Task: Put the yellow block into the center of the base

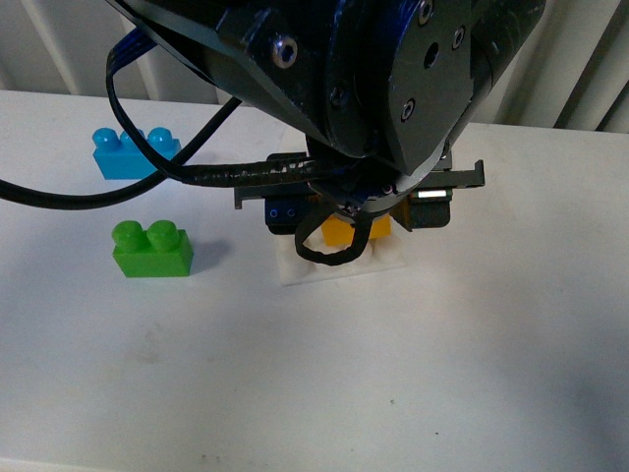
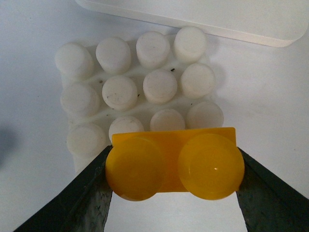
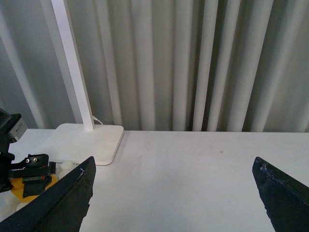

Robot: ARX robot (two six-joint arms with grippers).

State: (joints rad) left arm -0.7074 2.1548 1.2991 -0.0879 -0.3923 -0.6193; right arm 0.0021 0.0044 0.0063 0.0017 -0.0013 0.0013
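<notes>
My left gripper (image 2: 174,166) is shut on the yellow block (image 2: 174,164), a dark finger pressing on each short end, its two studs facing the camera. The block hangs over one edge row of the white studded base (image 2: 120,92); the base's middle studs show uncovered beyond it. Whether block and base touch I cannot tell. In the front view the left wrist hides most of the yellow block (image 1: 339,233) and much of the base (image 1: 295,267). My right gripper (image 3: 174,193) is open over bare table, well off to the side of the yellow block (image 3: 26,188).
A green two-stud brick (image 1: 150,250) and a blue brick (image 1: 133,152) lie on the table left of the base. The lamp foot (image 3: 91,137) with its pole (image 3: 72,63) stands just behind the base. A pleated curtain (image 3: 193,63) closes the back.
</notes>
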